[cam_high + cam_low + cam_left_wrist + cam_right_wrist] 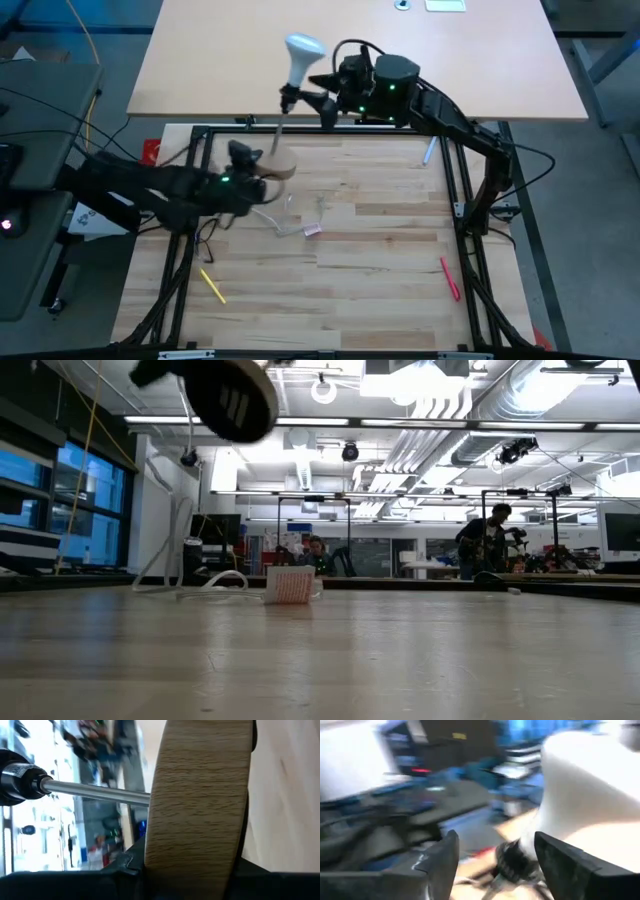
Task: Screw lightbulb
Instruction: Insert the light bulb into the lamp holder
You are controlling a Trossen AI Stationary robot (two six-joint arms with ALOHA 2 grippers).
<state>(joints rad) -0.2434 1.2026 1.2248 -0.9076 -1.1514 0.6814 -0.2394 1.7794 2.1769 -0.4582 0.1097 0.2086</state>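
Both grippers matter: left gripper (262, 183) clamps the wooden base (197, 805) steady — right gripper (300, 98), jaws apart, regrips the lightbulb (303, 52) squarely.

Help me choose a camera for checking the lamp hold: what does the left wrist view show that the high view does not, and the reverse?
Only the left wrist view shows up close the left gripper clamped on the edge of the wooden disc, with the metal stem running to the black socket.

Only the high view shows the white lightbulb on the socket, the right gripper with open jaws beside the bulb's base, and the table.

Both show disc and stem.
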